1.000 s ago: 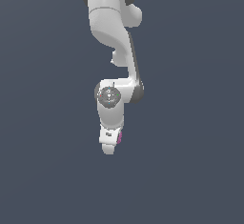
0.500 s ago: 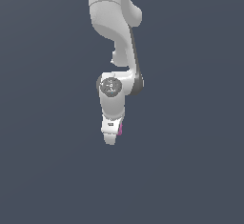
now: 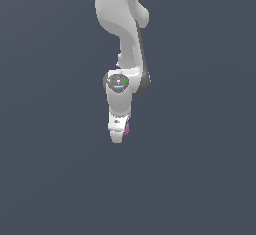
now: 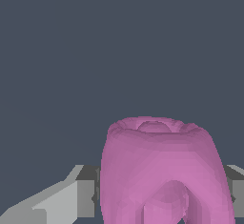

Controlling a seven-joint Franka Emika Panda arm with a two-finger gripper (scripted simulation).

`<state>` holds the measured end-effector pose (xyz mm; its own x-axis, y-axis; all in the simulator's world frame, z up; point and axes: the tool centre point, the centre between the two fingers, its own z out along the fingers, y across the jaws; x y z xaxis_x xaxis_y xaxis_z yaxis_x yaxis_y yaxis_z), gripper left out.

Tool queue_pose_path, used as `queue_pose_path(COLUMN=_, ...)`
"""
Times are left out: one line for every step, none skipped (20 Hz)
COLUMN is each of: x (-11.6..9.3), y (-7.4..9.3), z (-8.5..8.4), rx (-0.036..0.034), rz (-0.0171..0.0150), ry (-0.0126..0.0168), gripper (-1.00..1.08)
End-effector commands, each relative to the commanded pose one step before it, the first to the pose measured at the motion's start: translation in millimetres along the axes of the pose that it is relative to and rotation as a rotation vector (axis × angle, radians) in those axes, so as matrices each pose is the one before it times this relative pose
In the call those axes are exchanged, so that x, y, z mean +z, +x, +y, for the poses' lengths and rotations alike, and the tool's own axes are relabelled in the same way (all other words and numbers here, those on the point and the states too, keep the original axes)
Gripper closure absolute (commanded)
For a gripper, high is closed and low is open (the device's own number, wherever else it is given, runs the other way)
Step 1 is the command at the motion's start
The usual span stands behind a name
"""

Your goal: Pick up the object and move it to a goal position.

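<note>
The object (image 4: pixel 159 170) is a pink-purple stubby piece with a round knob at its end, filling the wrist view between the grey fingers (image 4: pixel 78 194). In the exterior view only a pink sliver of the object (image 3: pixel 127 128) shows at the edge of the white gripper (image 3: pixel 118 131), which hangs below the arm, lifted off the ground. The gripper is shut on the object, with a finger pressed to each side of it.
A plain dark grey-blue floor (image 3: pixel 200 179) fills the surroundings in both views. The white arm (image 3: pixel 120 24) reaches down from the top of the exterior view. Nothing else is visible.
The arm has risen with the object held in the gripper; the gripper sits higher in the exterior view than a second ago.
</note>
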<state>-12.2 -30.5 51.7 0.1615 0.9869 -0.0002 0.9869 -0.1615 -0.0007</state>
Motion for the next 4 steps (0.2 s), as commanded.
queue_pose_path(x=-0.72, y=-0.38, z=-4.35, rx=0.00017, rz=0.0, ry=-0.00076, gripper=1.08)
queue_pose_path(x=-0.08, y=-0.06, z=-0.86, rx=0.0, rz=0.0, ry=0.0, gripper=1.08)
queue_pose_path(x=-0.05, y=-0.04, z=-0.52, rx=0.0, rz=0.0, ry=0.0, gripper=1.08)
queue_pose_path(x=-0.02, y=-0.01, z=-0.17, rx=0.0, rz=0.0, ry=0.0, gripper=1.08)
